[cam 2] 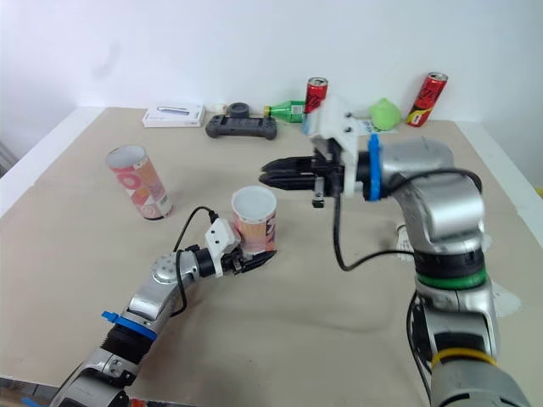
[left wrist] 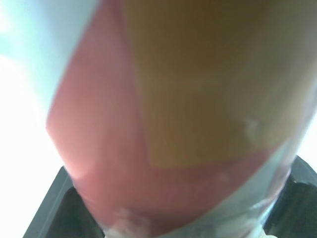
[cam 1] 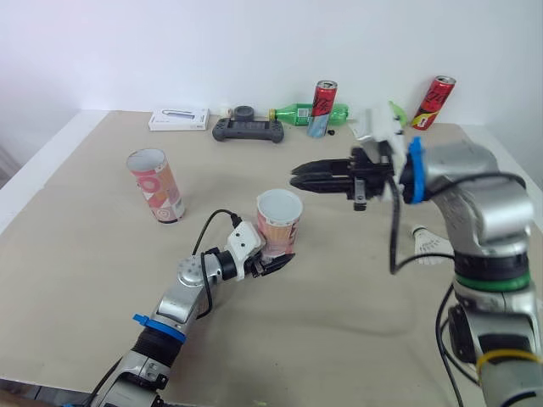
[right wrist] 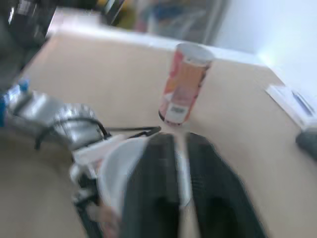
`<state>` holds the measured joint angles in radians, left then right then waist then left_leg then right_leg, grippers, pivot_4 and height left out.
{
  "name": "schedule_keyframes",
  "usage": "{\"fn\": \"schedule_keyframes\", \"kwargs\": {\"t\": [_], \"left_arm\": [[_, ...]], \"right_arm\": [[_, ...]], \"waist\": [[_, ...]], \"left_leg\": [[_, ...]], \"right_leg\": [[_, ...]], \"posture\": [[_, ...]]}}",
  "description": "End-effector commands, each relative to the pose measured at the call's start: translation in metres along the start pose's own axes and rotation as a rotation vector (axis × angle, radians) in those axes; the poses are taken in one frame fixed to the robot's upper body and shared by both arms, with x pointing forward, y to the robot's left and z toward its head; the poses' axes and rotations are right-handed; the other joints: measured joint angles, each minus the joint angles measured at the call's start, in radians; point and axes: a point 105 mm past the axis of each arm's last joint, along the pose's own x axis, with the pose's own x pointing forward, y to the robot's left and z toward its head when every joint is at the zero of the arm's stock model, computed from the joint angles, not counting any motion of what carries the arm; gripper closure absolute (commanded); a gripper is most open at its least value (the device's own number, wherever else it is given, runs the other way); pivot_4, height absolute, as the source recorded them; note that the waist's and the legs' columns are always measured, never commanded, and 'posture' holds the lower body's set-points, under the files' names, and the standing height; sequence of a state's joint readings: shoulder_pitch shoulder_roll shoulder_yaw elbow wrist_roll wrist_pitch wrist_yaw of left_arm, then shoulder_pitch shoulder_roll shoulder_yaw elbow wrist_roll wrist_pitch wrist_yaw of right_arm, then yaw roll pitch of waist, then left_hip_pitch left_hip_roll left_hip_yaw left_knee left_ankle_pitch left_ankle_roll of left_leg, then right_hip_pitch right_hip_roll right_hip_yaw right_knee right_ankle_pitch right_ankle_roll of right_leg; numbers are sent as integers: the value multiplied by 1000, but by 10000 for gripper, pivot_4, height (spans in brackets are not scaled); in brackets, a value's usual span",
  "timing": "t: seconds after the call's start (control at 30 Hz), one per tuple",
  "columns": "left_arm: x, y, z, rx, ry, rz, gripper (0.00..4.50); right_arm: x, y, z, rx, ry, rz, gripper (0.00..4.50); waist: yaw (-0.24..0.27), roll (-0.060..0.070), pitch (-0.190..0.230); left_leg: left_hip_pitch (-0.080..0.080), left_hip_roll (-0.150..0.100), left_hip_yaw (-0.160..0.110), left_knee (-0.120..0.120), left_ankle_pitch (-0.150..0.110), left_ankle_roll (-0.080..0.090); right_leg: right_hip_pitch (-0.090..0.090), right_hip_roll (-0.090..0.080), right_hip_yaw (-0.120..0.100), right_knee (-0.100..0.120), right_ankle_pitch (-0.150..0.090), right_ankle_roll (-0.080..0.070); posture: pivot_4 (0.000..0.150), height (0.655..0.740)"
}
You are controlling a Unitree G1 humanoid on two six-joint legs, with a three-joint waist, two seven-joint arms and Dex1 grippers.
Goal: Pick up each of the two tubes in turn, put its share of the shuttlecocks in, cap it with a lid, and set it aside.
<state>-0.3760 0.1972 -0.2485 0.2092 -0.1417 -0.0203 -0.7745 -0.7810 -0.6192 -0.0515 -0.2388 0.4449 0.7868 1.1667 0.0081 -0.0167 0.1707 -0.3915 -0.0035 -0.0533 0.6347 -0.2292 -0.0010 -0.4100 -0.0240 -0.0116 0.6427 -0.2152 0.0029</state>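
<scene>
Centre frame: our left gripper (cam 1: 280, 263) is clamped on the upright tube (cam 1: 278, 225). Our right gripper (cam 1: 297, 180), fingers nearly together, hovers just upper right of its mouth. We should keep the tube steady and level.
</scene>
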Motion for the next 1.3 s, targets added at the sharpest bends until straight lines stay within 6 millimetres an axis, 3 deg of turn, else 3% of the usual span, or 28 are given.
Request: {"fn": "schedule_keyframes", "kwargs": {"t": [0.03, 0.07, 0.1, 0.13, 0.17, 0.23, 0.4, 0.53, 0.63, 0.77, 1.0, 1.3], "left_arm": [[-8, 4, -14, -58, 48, 24, 14672], [-10, 5, -13, -57, 46, 24, 14672], [-11, 5, -12, -61, 46, 18, 6314], [-13, 4, -13, -65, 48, 9, 4331], [-14, 4, -13, -68, 51, 2, 222], [-18, 4, -12, -70, 53, -4, 0], [-46, 15, -5, -43, 65, 8, 0], [-74, 23, 8, -44, 63, 41, 0], [-100, 27, 28, -56, 42, 66, 0], [-132, 25, 52, -28, 64, 56, 0], [-149, 30, 85, -19, 31, 73, 0], [-158, 29, 77, -28, 88, 104, 0]], "right_arm": [[-23, 7, 1, 88, -87, -123, 20574], [-26, 12, -9, 128, -93, -150, 17949], [-27, 18, -19, 173, -105, -177, 12658], [-26, 25, -28, 208, -114, -197, 9755], [-23, 33, -37, 223, -110, -211, 3906], [-18, 46, -52, 230, -84, -220, 771], [-3, 67, -101, 251, -22, -300, 771], [13, 77, -118, 232, -17, -289, 771], [27, 75, -127, 214, -28, -293, 771], [51, 66, -128, 207, -79, -285, 771], [89, 57, -121, 215, -152, -236, 771], [124, 49, -119, 199, -168, -168, 771]], "waist": [[-1, 2, 1], [0, 0, 1], [-2, 0, 2], [-5, 0, 3], [-7, 0, 3], [-7, 3, 4], [-13, -3, 6], [-31, -2, 8], [-36, -8, 12], [-35, -7, 16], [-31, -8, 17], [-37, -8, 18]], "left_leg": [[0, 0, 0, 0, 0, 0], [0, 0, 1, 0, 0, 0], [0, 0, 0, 0, 0, 0], [0, 0, 0, 0, 0, 0], [0, 1, 1, -1, 0, 0], [0, 3, 3, -1, 0, 0], [0, 11, 3, -3, -1, 0], [-2, 16, 8, -3, -3, -4], [-2, 22, 8, -3, -3, -4], [-2, 27, 8, -3, -3, -4], [-2, 32, 7, -5, -3, -5], [0, 36, 8, -6, -2, -5]], "right_leg": [[0, 0, 0, 0, 0, 0], [0, 0, 0, 0, 0, 1], [1, 2, -1, 0, 0, 1], [1, 2, -1, 0, 0, 1], [-1, 3, 0, -1, 0, 1], [-2, 5, -1, 0, 0, 2], [-3, 14, 0, -1, -1, 0], [-9, 20, 1, 2, -1, -1], [-10, 21, 2, 2, -1, -1], [-13, 26, 1, 3, -4, -10], [-14, 35, 3, 4, -5, -14], [-15, 38, 5, 6, -1, -19]], "posture": [[1500, 7400], [1500, 7400], [1500, 7400], [1500, 7400], [1500, 7400], [1500, 7400], [1500, 7400], [1500, 7400], [1500, 7400], [1500, 7400], [1500, 7400], [1500, 7400]]}}
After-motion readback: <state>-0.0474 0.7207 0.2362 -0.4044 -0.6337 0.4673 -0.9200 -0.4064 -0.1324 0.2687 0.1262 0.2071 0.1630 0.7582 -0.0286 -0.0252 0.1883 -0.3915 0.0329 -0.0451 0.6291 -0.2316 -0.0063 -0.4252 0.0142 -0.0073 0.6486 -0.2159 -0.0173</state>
